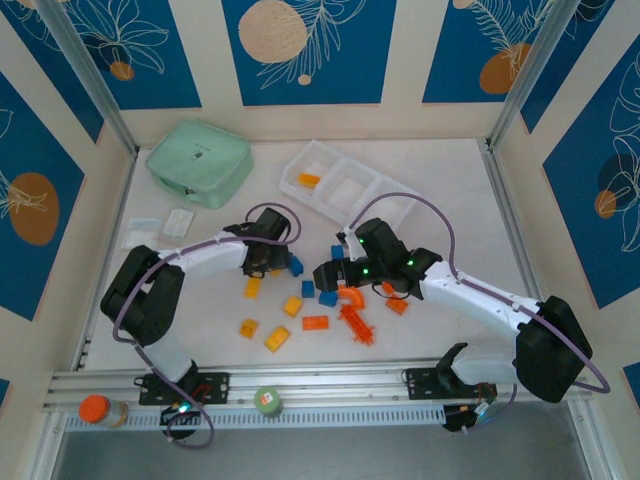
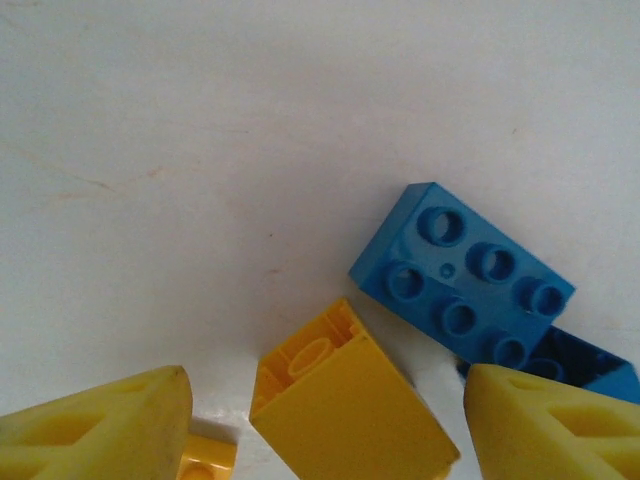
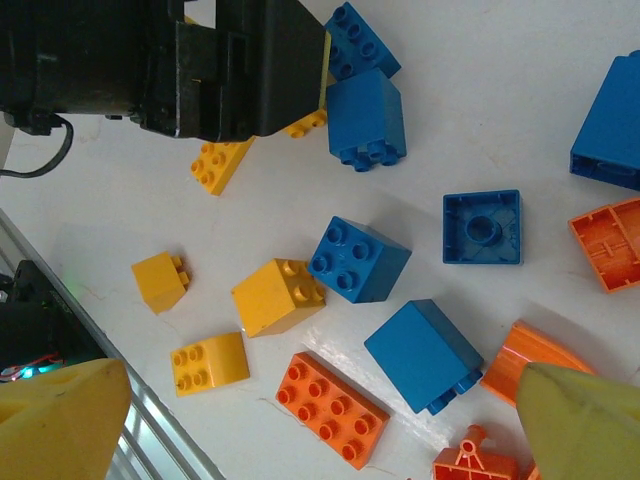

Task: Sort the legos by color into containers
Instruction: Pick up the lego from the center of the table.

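While left hand (image 2: 327, 388) and right hand (image 3: 322, 372) gape apart, legos (image 1: 315, 323) litter the white table (image 1: 455, 185) between blue walls (image 1: 340, 60)

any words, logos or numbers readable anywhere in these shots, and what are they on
Nothing can be read in any view.
On the mint-green case: a faint mark on the lid, too small to read.
On the clear packets: any print is too blurred to read.
On the blue brick: the studs show no legible lettering.
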### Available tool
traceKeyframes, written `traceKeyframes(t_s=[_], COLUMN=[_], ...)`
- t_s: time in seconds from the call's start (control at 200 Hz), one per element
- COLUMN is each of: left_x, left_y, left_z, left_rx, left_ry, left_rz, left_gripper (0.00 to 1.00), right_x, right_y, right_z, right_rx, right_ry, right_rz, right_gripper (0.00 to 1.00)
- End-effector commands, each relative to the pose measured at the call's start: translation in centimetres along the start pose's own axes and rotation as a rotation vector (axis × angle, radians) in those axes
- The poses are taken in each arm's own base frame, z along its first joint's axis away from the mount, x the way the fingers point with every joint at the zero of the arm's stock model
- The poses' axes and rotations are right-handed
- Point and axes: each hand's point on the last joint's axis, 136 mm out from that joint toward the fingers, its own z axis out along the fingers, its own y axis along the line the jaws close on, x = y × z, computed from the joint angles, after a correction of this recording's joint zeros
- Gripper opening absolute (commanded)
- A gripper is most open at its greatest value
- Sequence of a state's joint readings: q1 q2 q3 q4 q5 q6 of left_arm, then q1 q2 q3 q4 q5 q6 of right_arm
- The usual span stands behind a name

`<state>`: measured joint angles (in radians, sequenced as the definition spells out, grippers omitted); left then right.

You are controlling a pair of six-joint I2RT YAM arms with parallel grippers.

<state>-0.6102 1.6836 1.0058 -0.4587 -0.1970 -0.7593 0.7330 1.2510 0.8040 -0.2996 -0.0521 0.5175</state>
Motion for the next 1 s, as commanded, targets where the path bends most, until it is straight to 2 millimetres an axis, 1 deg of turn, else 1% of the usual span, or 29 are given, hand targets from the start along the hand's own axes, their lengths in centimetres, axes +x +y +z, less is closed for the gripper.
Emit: traceKeyframes(t_s=[0.0,0.155,0.22,0.46,0.565,0.75,0.865,0.995], left_x=[0.9,1.6,1.8,1.3,0.9,0.4,0.2,0.1], left_y=[1.4,2.2,2.5,1.5,1.2,0.9,0.9,1.0], left_z=[0.3,0.3,0.4,0.8,0.9,0.7,0.5,0.2], left_rx=[-0.069,-0.089,-0.096,-0.065,-0.068,-0.062,-0.06,-0.063], left_ry=[0.012,0.017,0.019,0.011,0.009,-0.007,-0.012,-0.018], left_rz=[0.007,0.008,0.008,0.02,0.028,0.034,0.035,0.042], left_gripper=[0.71,0.68,0.66,0.57,0.5,0.41,0.33,0.27], right_x=[-0.1,-0.3,-0.3,-0.5,-0.5,-0.3,-0.4,-0.7], right_y=[0.1,0.0,0.0,-0.1,-0.3,-0.5,-0.4,-0.3], right_z=[-0.3,-0.3,-0.3,-0.2,-0.3,-0.3,-0.4,-0.7], right_rx=[-0.006,-0.004,-0.007,-0.004,-0.002,0.0,-0.005,-0.013], right_ry=[-0.019,-0.026,-0.026,-0.029,-0.03,-0.027,-0.033,-0.036], right_rz=[0.002,0.003,0.003,0.003,0.003,0.009,0.007,0.006], right_gripper=[0.99,0.99,0.99,0.99,0.99,0.99,0.99,0.99])
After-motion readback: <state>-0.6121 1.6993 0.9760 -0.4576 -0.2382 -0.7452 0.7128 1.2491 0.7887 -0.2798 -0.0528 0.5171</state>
